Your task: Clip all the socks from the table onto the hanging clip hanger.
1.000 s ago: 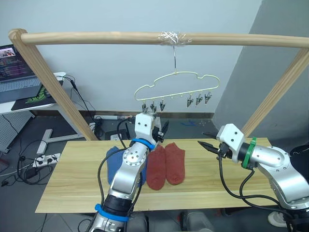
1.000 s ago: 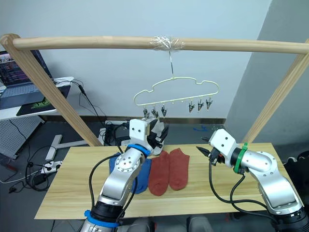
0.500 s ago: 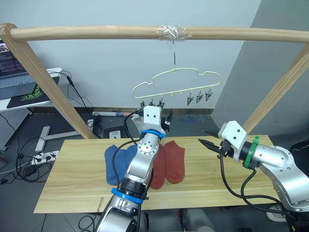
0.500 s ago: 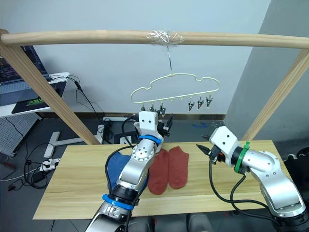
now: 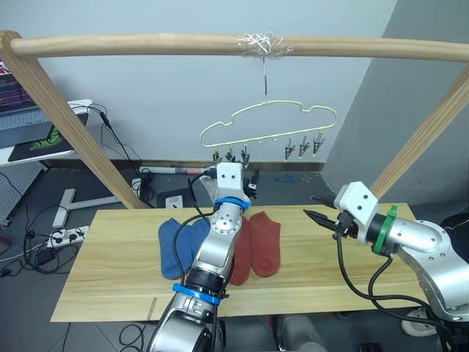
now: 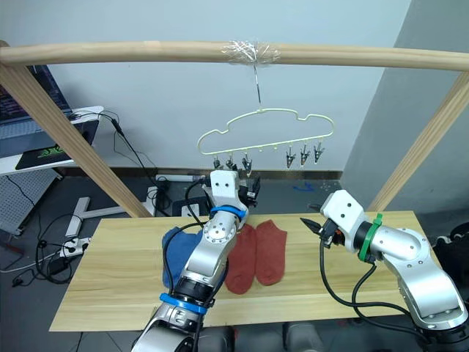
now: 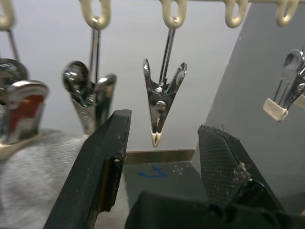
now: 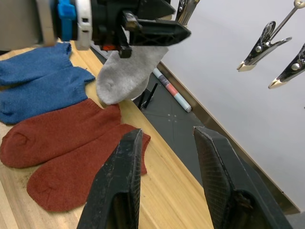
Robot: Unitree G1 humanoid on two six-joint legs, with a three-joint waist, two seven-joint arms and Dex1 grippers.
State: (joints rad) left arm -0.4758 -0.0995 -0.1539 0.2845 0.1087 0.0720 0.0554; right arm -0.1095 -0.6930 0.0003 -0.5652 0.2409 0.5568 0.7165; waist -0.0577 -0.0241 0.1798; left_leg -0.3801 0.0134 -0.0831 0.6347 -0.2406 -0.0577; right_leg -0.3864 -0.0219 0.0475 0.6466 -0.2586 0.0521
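My left hand (image 7: 159, 157) sits just under the clip hanger (image 5: 269, 128), fingers spread, with one free metal clip (image 7: 163, 100) hanging over the gap between them. Next to it a second clip (image 7: 89, 98) crowds close, and a grey sock (image 7: 33, 167) hangs just beyond that, closing off that side. The other side has open air before the next clip (image 7: 288, 90). My right hand (image 5: 320, 218) hovers open above bare worktop (image 5: 308, 271), well apart from the red socks (image 5: 256, 246) and blue socks (image 5: 176, 246). The slanted pole (image 5: 421, 139) stands behind my right arm.
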